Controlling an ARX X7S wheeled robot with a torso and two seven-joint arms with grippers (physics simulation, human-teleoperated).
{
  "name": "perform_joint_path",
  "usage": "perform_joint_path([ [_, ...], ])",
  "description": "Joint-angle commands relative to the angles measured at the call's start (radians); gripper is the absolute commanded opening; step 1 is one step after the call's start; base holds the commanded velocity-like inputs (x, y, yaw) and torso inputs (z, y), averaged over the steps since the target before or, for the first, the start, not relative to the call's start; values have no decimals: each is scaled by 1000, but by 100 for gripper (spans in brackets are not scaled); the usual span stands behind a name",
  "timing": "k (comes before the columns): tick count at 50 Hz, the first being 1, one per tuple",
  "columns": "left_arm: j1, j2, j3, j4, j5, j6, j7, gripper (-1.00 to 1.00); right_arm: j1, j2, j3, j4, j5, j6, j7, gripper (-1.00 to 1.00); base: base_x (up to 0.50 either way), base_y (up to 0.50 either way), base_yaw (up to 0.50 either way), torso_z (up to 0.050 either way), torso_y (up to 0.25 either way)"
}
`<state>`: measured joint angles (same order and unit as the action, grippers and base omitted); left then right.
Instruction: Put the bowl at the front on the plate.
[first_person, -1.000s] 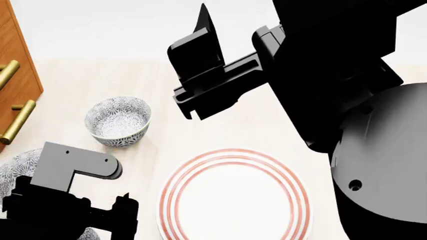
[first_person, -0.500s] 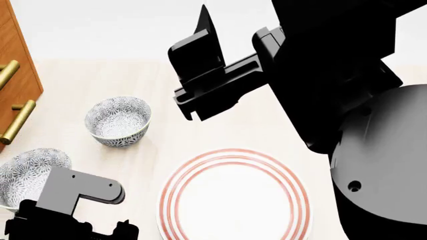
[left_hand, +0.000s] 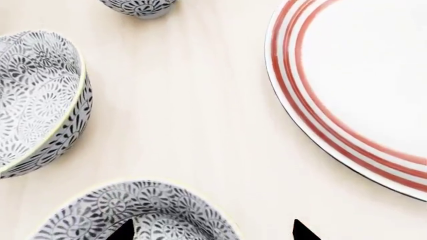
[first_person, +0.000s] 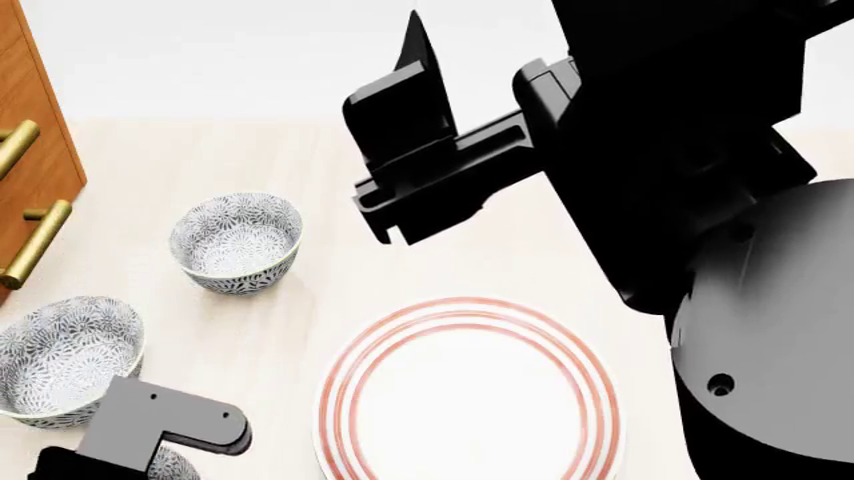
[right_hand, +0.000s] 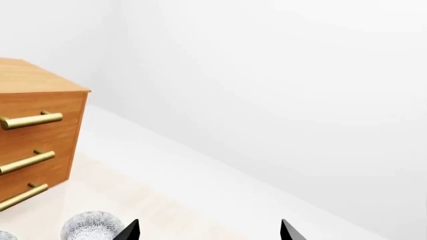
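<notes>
Bowl (left_hand: 133, 216) at the front sits at the near left edge of the table, just left of the plate (first_person: 467, 306) and apart from it. In the head view it is mostly hidden under the left gripper (left_hand: 213, 231).

Over the last second the left arm has drawn back toward the robot, uncovering the middle bowl (first_person: 60, 352). It now hangs over the front one with its jaws spread and nothing in them. One fingertip is over the bowl's inside and the other over bare table on the plate side, so the wall lies between them. I judge a rim grasp is being lined up, and the lift has not begun.

That bowl stands upright with its mouth facing up. Being round, it has no long axis, so any rim point serves.

Farther off, the third bowl (first_person: 236, 240) stands alone. The right gripper (right_hand: 208, 231) is raised high, also spread and empty, facing the drawers (right_hand: 40, 135).
</notes>
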<state>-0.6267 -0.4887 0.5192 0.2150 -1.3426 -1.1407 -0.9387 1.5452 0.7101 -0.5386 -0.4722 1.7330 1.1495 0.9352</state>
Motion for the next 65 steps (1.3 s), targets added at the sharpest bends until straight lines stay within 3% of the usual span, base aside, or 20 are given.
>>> perform_joint_path([
  [1, 21, -8, -9, -9, -43, -11, -20, 100, 5, 10, -1, -9, 15, -6, 13, 100, 0, 0, 0, 0, 0],
  [31, 56, -19, 19, -40, -16, 17, 21, 100, 6, 17, -15, -17, 14, -19, 16, 100, 0, 0, 0, 0, 0],
  [32, 56, -22, 22, -35, 0, 27, 27, -100, 5, 17, -15, -18, 14, -20, 16, 100, 0, 0, 0, 0, 0],
  [47, 77, -32, 16, -8, -1, 59, 62, -100, -5, 20, -17, -32, 9, -33, 10, 100, 0, 0, 0, 0, 0],
  [58, 77, -59, 40, 49, 128, 150, 146, -100, -12, 24, -17, -37, 0, -41, 0, 100, 0, 0, 0, -1, 0],
  [65, 82, -63, 38, 56, 174, 188, 138, -100, -11, 26, -19, -38, -2, -43, -4, 100, 0, 0, 0, 0, 0],
])
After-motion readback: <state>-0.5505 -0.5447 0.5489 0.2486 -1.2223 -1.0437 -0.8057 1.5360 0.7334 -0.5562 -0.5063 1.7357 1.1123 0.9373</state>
